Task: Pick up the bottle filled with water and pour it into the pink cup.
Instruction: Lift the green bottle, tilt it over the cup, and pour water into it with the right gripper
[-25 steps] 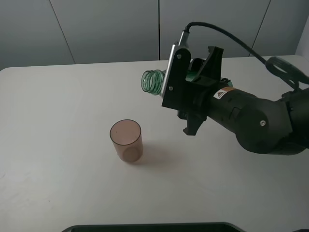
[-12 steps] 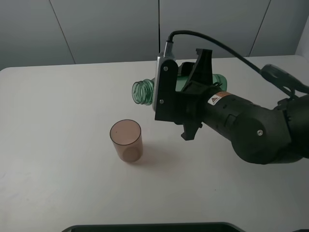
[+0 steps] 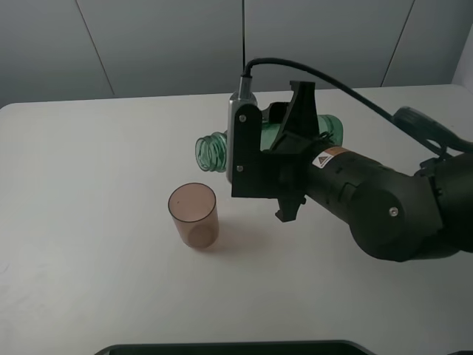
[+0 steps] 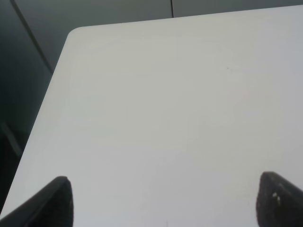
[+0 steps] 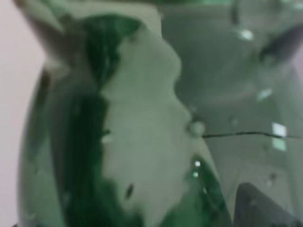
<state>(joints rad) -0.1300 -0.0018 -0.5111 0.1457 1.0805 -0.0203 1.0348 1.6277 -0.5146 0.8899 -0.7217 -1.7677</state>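
The slim see-through green plastic bottle lay almost level, clamped in my right claw, its neck jutting out past the claw. The small translucent brownish-pink plastic cup stood below the claw, near the mouth. I couldn't tell whether the mouth sat squarely over it, so tipping further there risked water hitting the white table. The arm's warning sticker showed a triangle, its writing unreadable.
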